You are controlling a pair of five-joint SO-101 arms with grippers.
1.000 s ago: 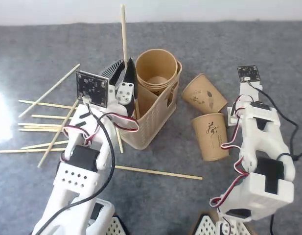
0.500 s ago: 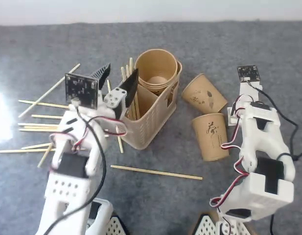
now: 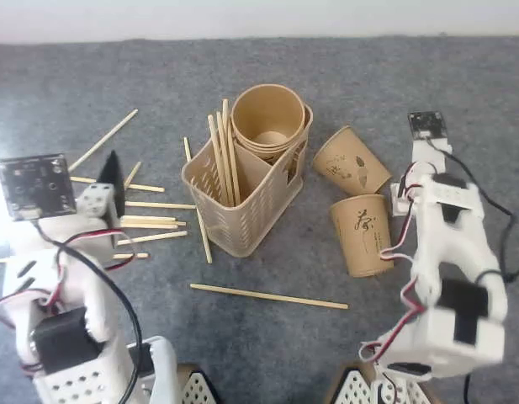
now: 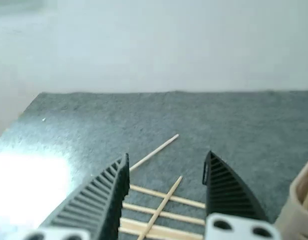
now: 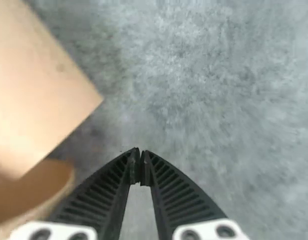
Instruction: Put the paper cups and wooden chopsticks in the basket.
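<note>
Here, left pincer (image 4: 166,155) part open, empty, above loose chopsticks (image 4: 167,196); right pincer (image 5: 139,151) closed, empty, beside paper cup (image 5: 34,90).

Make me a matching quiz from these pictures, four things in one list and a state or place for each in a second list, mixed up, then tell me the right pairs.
Things
1. left hand
2. right hand
3. stacked cups
4. lone chopstick nearest the arms

States or places
A. shut
B. standing in the basket
C. lying flat on the mat
D. open

Pairs: 1-D, 2-A, 3-B, 4-C
</note>
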